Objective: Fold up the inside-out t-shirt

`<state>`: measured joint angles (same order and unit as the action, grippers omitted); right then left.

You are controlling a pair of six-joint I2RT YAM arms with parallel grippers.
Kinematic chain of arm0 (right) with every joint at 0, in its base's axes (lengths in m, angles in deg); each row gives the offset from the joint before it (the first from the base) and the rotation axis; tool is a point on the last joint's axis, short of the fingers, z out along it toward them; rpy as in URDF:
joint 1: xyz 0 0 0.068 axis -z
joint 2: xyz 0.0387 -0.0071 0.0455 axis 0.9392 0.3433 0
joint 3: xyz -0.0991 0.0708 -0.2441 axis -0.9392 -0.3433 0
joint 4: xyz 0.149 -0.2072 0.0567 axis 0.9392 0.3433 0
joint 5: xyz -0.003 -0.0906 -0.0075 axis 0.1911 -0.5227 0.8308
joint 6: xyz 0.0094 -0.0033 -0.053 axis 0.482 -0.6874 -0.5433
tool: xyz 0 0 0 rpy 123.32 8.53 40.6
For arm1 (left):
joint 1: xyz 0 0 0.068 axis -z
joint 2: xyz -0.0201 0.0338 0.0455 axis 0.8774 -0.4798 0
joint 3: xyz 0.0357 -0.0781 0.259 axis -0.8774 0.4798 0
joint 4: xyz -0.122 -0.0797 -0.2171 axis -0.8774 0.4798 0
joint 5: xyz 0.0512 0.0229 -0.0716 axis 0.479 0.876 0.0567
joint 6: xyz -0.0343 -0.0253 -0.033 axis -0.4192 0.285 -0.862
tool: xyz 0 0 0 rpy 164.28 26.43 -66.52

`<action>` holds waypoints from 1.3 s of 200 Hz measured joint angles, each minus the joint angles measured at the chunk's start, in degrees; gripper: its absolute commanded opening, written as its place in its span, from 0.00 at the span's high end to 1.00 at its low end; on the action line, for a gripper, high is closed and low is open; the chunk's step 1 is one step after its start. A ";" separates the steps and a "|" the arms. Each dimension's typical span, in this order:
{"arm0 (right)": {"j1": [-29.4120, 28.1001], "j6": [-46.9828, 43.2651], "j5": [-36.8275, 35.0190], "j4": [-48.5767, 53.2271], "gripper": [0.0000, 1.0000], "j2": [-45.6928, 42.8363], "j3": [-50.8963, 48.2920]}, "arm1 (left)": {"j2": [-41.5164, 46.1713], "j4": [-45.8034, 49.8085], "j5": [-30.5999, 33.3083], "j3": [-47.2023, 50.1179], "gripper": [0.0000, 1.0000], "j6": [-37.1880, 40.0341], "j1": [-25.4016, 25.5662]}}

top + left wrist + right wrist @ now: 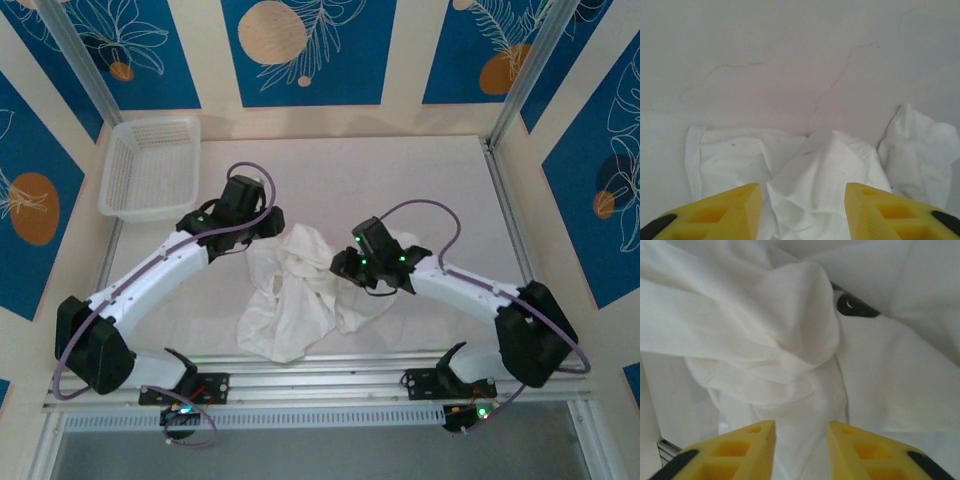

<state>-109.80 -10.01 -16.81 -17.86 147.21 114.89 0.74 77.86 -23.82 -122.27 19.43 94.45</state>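
**Workpiece.** The inside-out t-shirt point(300, 300) lies crumpled on the table point(440, 190), directly between the two claws. It is bunched rather than spread, so no fold line is available. On that evidence, the step in hand is judged to be opening out the cloth.

**Left gripper** point(802, 210). The jaws stand part open and hold nothing. Loose cloth lies just ahead of and below the fingertips, with a raised ridge centred on the gap, which makes a likely pinch point. Bare table lies beyond the cloth.

**Right gripper** point(801, 450). The jaws stand narrower, one on each side of a twisted rope of cloth that runs down into the gap. Whether the pads press on it cannot be told. This placement suits grasping a bunched section to lift it.

**Basket.** A white mesh basket point(115, 170) sits well apart, beyond and left of the left claw.

**Markings.** A small dark patch point(855, 306) shows between folds ahead and right of the right claw, with no legible lettering. No brand or writing is readable on the shirt or basket.
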 measured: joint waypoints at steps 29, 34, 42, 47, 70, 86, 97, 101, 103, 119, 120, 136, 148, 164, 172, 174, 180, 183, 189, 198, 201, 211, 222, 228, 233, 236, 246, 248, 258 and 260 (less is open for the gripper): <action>-0.31 3.19 -0.28 0.24 0.52 6.03 4.59 | 0.00 0.61 -0.02 0.42 0.53 0.17 0.00; -0.28 3.58 -0.46 0.17 0.52 6.54 4.98 | 0.04 0.63 -0.02 0.44 0.53 0.17 0.00; -0.28 3.98 -0.83 0.09 0.53 7.02 5.51 | 0.15 0.63 -0.02 0.48 0.53 0.20 0.00; -0.28 4.11 -1.18 0.13 0.55 7.41 5.88 | 0.33 0.57 -0.02 0.59 0.53 0.20 0.00; -0.04 5.27 -3.06 0.90 0.75 10.01 8.35 | 0.81 0.59 -0.02 0.90 0.53 0.42 -0.02; 0.44 5.01 -3.89 0.63 0.95 11.17 8.63 | 0.81 0.68 -0.02 0.98 0.52 0.70 -0.07; 0.87 5.20 -4.13 0.81 1.00 11.47 8.61 | 0.83 0.74 0.00 1.05 0.52 0.83 -0.44; 1.05 5.01 -4.26 0.81 1.00 11.43 8.61 | 0.90 0.81 -0.02 1.07 0.52 0.83 -0.61; 1.14 4.70 -4.42 0.94 1.00 11.41 8.63 | 0.92 0.85 0.00 1.07 0.52 0.83 -0.66; 1.77 2.56 -5.90 1.53 1.00 9.44 8.61 | 1.84 1.44 0.02 1.77 0.51 0.74 -2.27; 1.79 2.38 -6.03 1.60 1.00 9.29 8.59 | 1.90 1.49 0.00 1.81 0.51 0.72 -2.40; 2.51 -1.51 -8.20 3.13 1.00 3.19 8.44 | 3.32 2.45 -0.42 3.56 0.48 0.11 -6.08; 3.67 -4.72 -9.88 3.87 1.00 -3.80 8.41 | 3.26 3.17 -1.51 4.70 0.43 -0.02 -9.38; 6.25 -7.76 -10.51 3.72 1.00 -13.00 8.33 | 0.81 4.17 -3.61 5.25 0.43 0.13 -12.31; 7.82 -8.98 -10.27 3.45 1.00 -16.52 8.20 | -1.31 4.20 -4.92 5.49 0.43 0.17 -13.03; 8.15 -9.29 -10.16 3.43 1.00 -17.22 8.15 | -1.86 4.07 -5.31 5.60 0.42 0.17 -13.14; 9.16 -10.01 -9.81 3.39 1.00 -18.73 8.02 | -3.17 3.50 -6.56 6.14 0.42 0.17 -13.16; 9.64 -10.32 -9.62 3.43 1.00 -19.45 7.96 | -3.69 3.10 -7.15 6.54 0.42 0.17 -13.16; 10.21 -10.84 -9.25 3.52 1.00 -20.15 7.85 | -4.79 2.29 -8.61 7.61 0.42 0.15 -13.14; 10.47 -11.56 -8.63 3.78 1.00 -20.59 7.61 | -6.01 1.42 -10.45 9.31 0.42 0.13 -13.11; 10.49 -11.80 -8.44 3.78 1.00 -20.52 7.45 | -6.54 1.11 -11.13 9.92 0.42 0.13 -13.09; 10.49 -12.31 -7.58 4.13 1.00 -20.06 6.71 | -7.74 0.70 -12.55 11.13 0.44 0.15 -13.09; 10.56 -12.79 -6.84 5.16 1.00 -19.71 5.97 | -9.49 0.57 -13.77 11.61 0.46 0.22 -13.03; 10.62 -12.94 -6.54 5.92 1.00 -19.58 5.81 | -10.40 0.44 -14.03 11.67 0.47 0.35 -12.96; 10.73 -13.03 -6.29 6.45 1.00 -19.50 5.81 | -10.99 0.39 -14.19 11.76 0.49 0.52 -12.96; 10.82 -13.14 -6.21 6.69 1.00 -19.47 5.81 | -11.26 0.24 -14.19 11.85 0.50 0.61 -12.96; 11.30 -13.22 -6.03 7.30 1.00 -19.50 5.81 | -11.74 0.07 -14.16 12.61 0.55 0.72 -12.96; 11.39 -13.22 -6.01 7.37 1.00 -19.50 5.81 | -11.78 0.02 -14.16 12.74 0.56 0.57 -12.96; 12.00 -13.22 -5.95 7.93 1.00 -19.50 5.86 | -11.82 0.02 -13.92 13.75 0.62 1.14 -12.90; 12.13 -13.20 -5.92 8.02 1.00 -19.50 5.86 | -11.82 0.02 -13.88 13.97 0.63 0.83 -12.87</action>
<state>-97.67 -23.21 -22.73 -9.84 127.71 120.75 -11.09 77.88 -37.70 -108.30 20.26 81.58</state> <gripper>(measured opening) 0.065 0.429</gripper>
